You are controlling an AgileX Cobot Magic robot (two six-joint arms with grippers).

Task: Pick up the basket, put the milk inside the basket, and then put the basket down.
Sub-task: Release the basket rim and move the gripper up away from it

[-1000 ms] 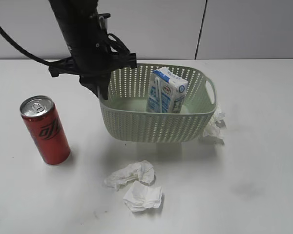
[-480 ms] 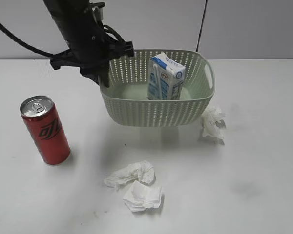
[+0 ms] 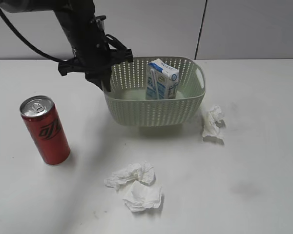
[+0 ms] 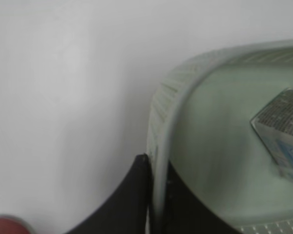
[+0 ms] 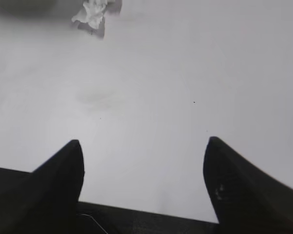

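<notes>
Left claw (image 3: 105, 84) clamped on basket (image 3: 154, 109) end rim. Basket low over table, milk (image 3: 161, 80) inside, right of claw. Seems light, stiff, may tip. Right claw (image 5: 144, 183) spread, empty.

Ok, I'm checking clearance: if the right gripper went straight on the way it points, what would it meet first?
Probably just the bare table. The open right gripper holds nothing, and the crumpled tissue lies well left of its line.

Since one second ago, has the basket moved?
Yes. The basket has moved left and farther back: it is now clear of the crumpled tissue on its right, held by the left gripper.
</notes>
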